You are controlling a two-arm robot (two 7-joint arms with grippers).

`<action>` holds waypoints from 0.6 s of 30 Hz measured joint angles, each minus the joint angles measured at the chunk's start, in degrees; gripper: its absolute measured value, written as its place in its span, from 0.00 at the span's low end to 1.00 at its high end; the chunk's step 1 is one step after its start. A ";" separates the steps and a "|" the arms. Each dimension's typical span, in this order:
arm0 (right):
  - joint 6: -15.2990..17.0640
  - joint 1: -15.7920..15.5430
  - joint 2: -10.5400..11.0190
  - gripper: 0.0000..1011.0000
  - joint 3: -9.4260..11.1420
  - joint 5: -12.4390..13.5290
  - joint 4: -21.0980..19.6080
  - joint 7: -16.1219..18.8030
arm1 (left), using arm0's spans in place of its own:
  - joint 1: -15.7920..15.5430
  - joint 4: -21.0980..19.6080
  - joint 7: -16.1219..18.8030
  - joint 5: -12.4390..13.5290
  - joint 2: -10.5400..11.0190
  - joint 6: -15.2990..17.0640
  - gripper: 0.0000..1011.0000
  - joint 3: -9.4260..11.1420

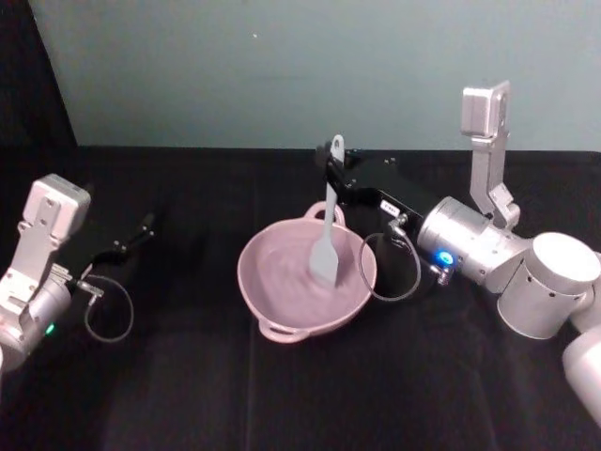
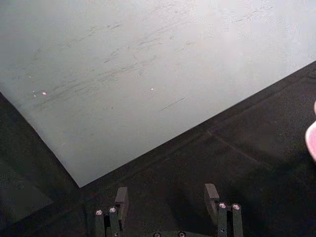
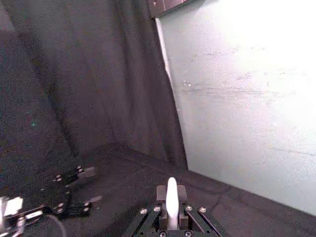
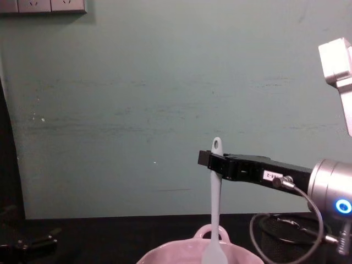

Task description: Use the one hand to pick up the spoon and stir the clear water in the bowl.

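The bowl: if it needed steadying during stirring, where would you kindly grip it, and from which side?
Probably the near loop handle on the bowl's rim, approached from the robot's left by the open left end effector. It juts out for pinching and sits clear of the spoon, which the right end effector holds upright near the far rim.

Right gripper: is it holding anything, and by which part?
The right gripper holds the spoon by its upper handle, just below the hole; the head hangs in the pink bowl. The left gripper is open, empty.
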 joint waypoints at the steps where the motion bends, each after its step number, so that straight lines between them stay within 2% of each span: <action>1: 0.30 -0.88 0.26 0.11 0.00 0.19 -1.26 -0.07 | 0.00 0.00 0.00 0.00 0.00 0.00 1.00 0.00; 6: 0.91 -2.93 0.82 0.11 -0.73 0.42 -4.72 -0.12 | 0.00 0.00 0.00 0.00 0.00 0.00 1.00 0.00; 18: 0.93 -3.69 1.10 0.11 -2.04 0.15 -7.89 -0.24 | 0.00 0.00 0.00 0.00 0.00 0.00 1.00 0.00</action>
